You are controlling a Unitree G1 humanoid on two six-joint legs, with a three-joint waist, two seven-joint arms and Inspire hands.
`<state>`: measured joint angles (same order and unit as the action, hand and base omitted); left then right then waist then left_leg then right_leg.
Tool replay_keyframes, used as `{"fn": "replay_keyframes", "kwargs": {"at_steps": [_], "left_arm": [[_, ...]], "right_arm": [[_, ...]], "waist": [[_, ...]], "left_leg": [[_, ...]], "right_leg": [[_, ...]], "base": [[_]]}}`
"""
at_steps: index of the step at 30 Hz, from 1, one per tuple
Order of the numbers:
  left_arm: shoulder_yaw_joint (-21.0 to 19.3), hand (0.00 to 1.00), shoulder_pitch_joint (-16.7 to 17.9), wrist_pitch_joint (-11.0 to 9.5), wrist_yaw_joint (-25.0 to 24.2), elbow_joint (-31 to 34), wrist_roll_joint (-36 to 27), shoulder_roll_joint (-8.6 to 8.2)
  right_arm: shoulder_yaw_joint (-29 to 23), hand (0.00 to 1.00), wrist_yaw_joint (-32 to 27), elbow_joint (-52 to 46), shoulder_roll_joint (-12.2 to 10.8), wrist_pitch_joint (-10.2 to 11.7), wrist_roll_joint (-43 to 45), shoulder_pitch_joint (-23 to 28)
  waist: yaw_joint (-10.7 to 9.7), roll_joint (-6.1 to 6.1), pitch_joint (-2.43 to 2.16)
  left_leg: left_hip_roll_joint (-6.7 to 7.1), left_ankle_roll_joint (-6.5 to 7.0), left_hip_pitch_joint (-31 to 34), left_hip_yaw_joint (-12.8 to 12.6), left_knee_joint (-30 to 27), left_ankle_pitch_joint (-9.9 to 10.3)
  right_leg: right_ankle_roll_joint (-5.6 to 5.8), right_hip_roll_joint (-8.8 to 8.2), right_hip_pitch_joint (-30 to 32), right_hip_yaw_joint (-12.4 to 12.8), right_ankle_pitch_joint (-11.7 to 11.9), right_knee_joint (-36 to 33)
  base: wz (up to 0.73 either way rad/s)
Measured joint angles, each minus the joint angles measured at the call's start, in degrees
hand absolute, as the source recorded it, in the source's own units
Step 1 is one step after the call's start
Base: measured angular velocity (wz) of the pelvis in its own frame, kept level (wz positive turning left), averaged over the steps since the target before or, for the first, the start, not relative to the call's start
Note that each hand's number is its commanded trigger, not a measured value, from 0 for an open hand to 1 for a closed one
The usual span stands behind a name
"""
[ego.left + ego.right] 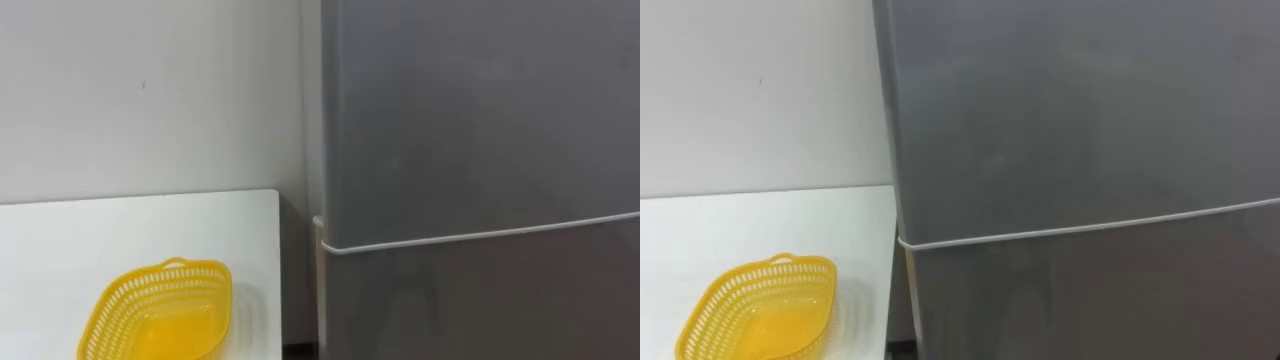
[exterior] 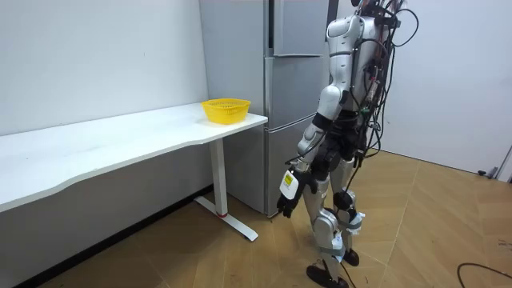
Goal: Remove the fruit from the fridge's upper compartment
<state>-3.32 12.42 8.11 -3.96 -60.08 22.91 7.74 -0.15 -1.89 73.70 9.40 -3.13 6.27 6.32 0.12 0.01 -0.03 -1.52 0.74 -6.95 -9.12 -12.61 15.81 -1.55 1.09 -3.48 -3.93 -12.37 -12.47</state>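
Robot hand, the left one, hangs low beside the thigh at the end of a lowered arm, seen in the room view. It touches nothing and carries nothing. It is too small and dark there to tell whether its fingers are spread or curled.

Just ahead of the robot hand, toward the room view's left, stands the grey fridge. The robot stands upright facing its front. The upper door is well above the robot hand and apart from it. It is shut, so whatever is kept inside is hidden. A pale seam separates it from the lower door, which is also shut.

Farther from the robot hand, and higher than it, a white table butts up near the fridge's side. A yellow basket sits near the table end closest to the fridge.

The room view takes in most of the robot, the wooden floor under it and the table's long run along the wall. The eye views give a close look at the two doors and, at the robot's left, down into the basket, whose mesh walls and bottom show nothing lying in it.
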Motion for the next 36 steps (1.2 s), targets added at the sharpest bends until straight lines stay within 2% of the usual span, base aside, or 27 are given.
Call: {"fn": "replay_keyframes", "kwargs": {"at_steps": [5, 11, 21, 31, 34, 36], "left_arm": [[-0.09, 0.0, 0.24, 0.37, 0.11, -0.67, -0.13, -0.06], [-0.12, 0.0, 0.42, 1.25, 1.44, -1.86, -3.17, -0.07], [-1.04, 0.0, 1.3, 1.6, 3.55, -1.87, -7.3, -0.21], [-2.42, 0.0, 2.09, 1.61, 6.51, -1.75, -11.82, -0.33], [-3.79, 0.0, 2.21, 1.61, 8.07, -1.76, -14.19, -0.37], [-6.24, 0.0, 2.14, 1.61, 8.98, -1.63, -17.28, -0.39]], "right_arm": [[-0.11, 0.0, -0.41, 0.63, 0.0, -0.93, 0.84, 1.17], [-0.38, 0.0, -1.95, 0.53, -0.02, -3.24, 0.76, 2.02], [-1.15, 0.0, -3.23, -0.08, -0.04, -3.83, 0.87, 1.91], [-1.1, 0.0, -1.66, 0.05, -0.11, -4.5, 1.05, 2.75], [-1.09, 0.0, -1.66, 0.05, -0.17, -4.51, 1.05, 2.84], [-1.14, 0.0, -1.65, 0.05, -0.17, -4.57, 1.15, 2.87]], "waist": [[-0.21, -0.3, 0.21], [-0.06, -0.56, 0.28], [0.01, -1.03, 0.32], [0.12, -0.67, 0.27], [0.24, -0.68, 0.24], [0.19, -0.75, 0.19]], "left_leg": [[0.11, 0.0, -0.78, 0.65, -0.01, 0.0], [0.12, 0.0, -1.22, 0.61, 0.1, 0.0], [0.14, 0.0, -1.42, 0.59, 0.0, 0.0], [0.33, 0.0, -2.33, 1.65, 0.03, 0.0], [0.34, 0.0, -2.36, 1.83, 0.03, 0.0], [0.34, 0.0, -2.31, 2.08, 0.02, 0.0]], "right_leg": [[0.02, -0.08, -1.22, -0.25, -0.02, 0.48], [0.1, -0.14, -1.48, 0.09, -0.07, 0.72], [0.13, -0.5, -1.83, -0.69, -0.07, 0.53], [0.21, -0.78, -3.41, -1.76, -0.1, 1.38], [0.21, -0.81, -3.47, -2.03, -0.1, 1.34], [0.21, -0.87, -3.49, -2.34, -0.1, 1.35]], "base": [[0.02], [0.0], [0.0], [0.05], [0.02], [0.05]]}}
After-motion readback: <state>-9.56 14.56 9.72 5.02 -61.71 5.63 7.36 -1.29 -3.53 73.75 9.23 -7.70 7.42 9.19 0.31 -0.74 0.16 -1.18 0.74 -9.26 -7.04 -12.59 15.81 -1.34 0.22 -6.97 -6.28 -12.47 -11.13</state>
